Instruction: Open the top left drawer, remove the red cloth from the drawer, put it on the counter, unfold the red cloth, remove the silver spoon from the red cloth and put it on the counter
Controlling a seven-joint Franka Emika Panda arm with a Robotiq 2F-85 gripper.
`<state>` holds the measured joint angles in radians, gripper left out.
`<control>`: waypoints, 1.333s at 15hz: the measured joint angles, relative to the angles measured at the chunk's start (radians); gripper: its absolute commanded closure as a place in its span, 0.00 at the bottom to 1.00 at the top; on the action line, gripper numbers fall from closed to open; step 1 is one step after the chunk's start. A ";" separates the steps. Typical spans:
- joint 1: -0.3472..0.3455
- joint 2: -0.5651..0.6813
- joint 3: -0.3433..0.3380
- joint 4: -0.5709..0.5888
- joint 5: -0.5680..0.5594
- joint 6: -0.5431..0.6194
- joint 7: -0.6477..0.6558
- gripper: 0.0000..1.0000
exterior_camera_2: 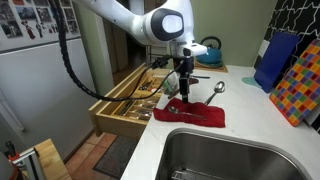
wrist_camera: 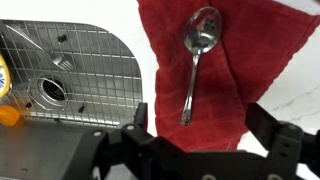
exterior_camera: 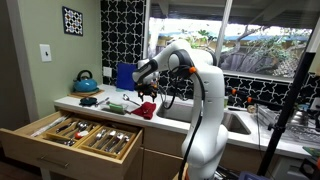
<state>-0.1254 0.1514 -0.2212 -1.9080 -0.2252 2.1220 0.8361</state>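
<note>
One red cloth lies spread on the white, faintly veined counter, soft and woven, with shallow creases. It sits just beside the sink, which is a stainless steel basin lined with a wire grid around a round drain.

On the cloth rests one silver spoon, smooth and polished, with an oval bowl and a slim straight handle. In the wrist view its long axis runs almost top to bottom. The bowl points away from the gripper and the handle's end points toward it, slanted slightly to the sink's side.

The black gripper hovers over the cloth's near part, its two fingers set wide apart and holding nothing, with the handle's end between them.

In both exterior views the cloth lies on the counter, and one wooden drawer stands pulled out, divided into compartments of metal cutlery. One teal kettle stands farther back.
</note>
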 measured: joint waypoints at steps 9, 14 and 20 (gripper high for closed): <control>-0.013 0.049 -0.003 -0.042 0.034 0.084 0.005 0.60; -0.030 0.070 -0.004 -0.050 0.108 0.133 -0.010 0.66; -0.039 0.089 -0.004 -0.069 0.183 0.194 -0.051 0.92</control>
<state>-0.1643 0.2409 -0.2255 -1.9768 -0.0427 2.3160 0.7848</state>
